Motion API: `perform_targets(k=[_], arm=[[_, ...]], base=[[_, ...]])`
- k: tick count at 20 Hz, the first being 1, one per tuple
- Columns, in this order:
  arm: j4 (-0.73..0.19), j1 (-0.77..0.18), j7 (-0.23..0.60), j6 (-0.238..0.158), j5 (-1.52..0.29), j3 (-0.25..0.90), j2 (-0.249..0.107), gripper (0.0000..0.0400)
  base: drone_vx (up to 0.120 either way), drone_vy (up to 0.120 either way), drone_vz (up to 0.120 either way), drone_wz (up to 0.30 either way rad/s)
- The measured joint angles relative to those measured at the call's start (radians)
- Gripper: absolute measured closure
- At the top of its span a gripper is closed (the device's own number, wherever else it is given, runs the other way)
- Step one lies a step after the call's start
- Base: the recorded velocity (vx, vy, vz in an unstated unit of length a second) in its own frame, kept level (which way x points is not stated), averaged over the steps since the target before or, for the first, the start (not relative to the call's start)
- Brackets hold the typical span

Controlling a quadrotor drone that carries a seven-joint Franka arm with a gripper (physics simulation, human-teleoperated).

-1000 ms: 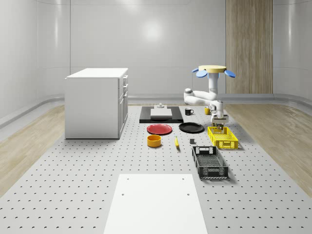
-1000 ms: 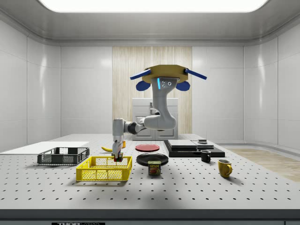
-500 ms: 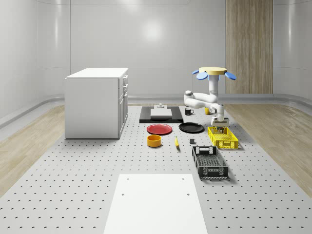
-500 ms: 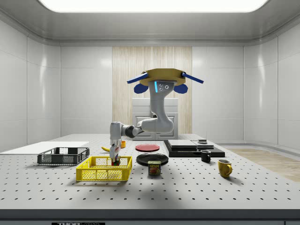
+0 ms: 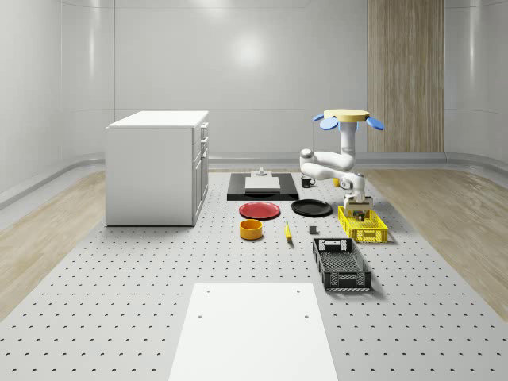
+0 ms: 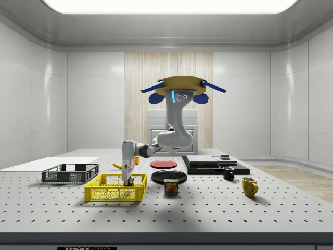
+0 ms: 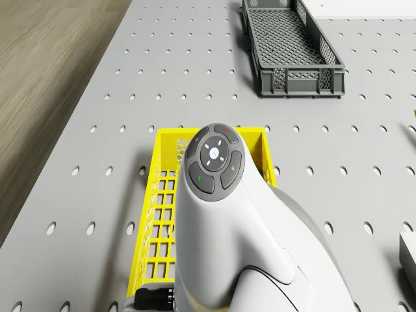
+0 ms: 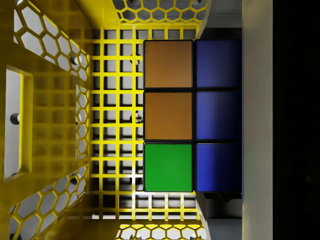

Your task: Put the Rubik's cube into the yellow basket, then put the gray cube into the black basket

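One Rubik's cube (image 8: 192,116), faces square to yellow basket (image 8: 60,75) grid.

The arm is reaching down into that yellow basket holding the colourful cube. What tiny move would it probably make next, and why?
Probably open the fingers and let go. The drone hovers beside the yellow plastic mesh basket, and the gripper is down inside its walls. In the wrist view the multicoloured Rubik's cube sits close above the basket's grid floor, so a release should drop it barely at all.

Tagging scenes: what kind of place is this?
Likely a simulated lab test room: perforated table, bare panelled walls, a drone hovering by the yellow basket, props like a cabinet and plates.
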Motion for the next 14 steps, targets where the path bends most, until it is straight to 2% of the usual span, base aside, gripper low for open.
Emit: perform_targets(k=[5,9,14], arm=[[0.012,-0.008,0.001,0.011,-0.036,-0.037,0.005,0.0075],[0.013,-0.007,0.000,0.009,-0.041,-0.042,0.009,0.0028],[-0.003,0.005,-0.003,-0.014,0.002,0.007,0.012,0.0008]], base=[[0.000,0.000,0.000,0.000],[0.000,0.000,0.000,0.000],[0.000,0.000,0.000,0.000]])
